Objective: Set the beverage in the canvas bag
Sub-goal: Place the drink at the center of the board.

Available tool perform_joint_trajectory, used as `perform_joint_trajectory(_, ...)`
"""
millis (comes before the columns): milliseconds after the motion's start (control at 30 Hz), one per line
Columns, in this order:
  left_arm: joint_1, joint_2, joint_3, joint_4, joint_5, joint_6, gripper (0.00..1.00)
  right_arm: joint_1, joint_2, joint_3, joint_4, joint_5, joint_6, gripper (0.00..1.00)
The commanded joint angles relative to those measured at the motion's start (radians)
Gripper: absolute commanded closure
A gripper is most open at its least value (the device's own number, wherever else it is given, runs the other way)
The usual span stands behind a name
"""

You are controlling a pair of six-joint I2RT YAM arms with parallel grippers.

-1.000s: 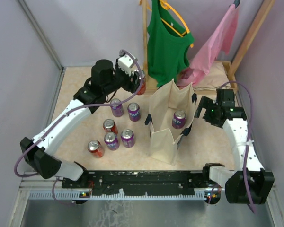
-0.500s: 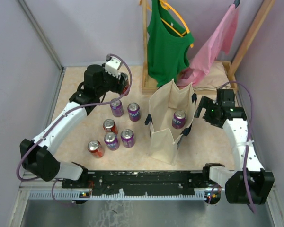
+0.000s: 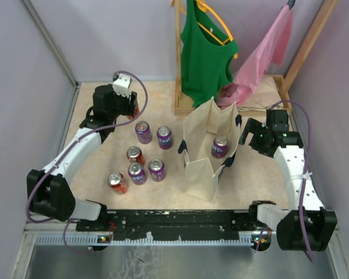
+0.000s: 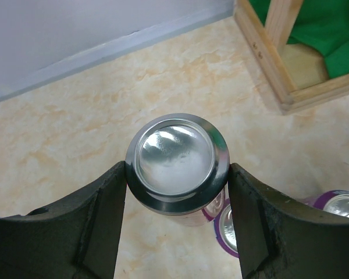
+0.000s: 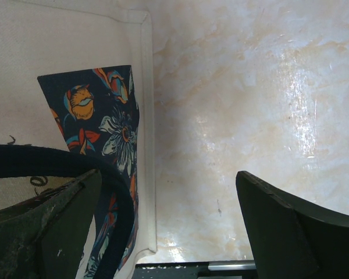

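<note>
Left pincer [image 3: 132,108], from overhead: clamps the beverage [image 3: 135,110] well left of the canvas bag [image 3: 205,165]; probably calls for a set-down on the table, away from the bag. From the left wrist: shows it end-on between both jaws, long axis toward the surface [image 4: 75,116]. From the right wrist: finds the right pincer [image 5: 167,186] gaping, empty, against the bag's strap [image 5: 58,157].

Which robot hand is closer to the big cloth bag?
Right. The right gripper sits open just beside the canvas bag, on its right side. The left gripper is far off at the back left, holding a soda can.
</note>
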Motion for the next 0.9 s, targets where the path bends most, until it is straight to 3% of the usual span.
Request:
perform_joint_trajectory(0, 0.042, -0.060, -0.021, 0.180, -0.032, 0.014, 1.00, -0.010, -0.019, 0.020, 0.014, -0.016, 0.004, 0.01)
perform_joint_trajectory(467, 0.174, -0.029, -0.186, 0.276, -0.071, -0.022, 1.00, -0.010, -0.011, 0.027, 0.013, -0.018, 0.001, 0.01)
perform_joint_trajectory(867, 0.190, 0.005, -0.307, 0.332, -0.075, -0.088, 1.00, -0.010, -0.002, 0.021, 0.006, -0.010, 0.003, 0.01)
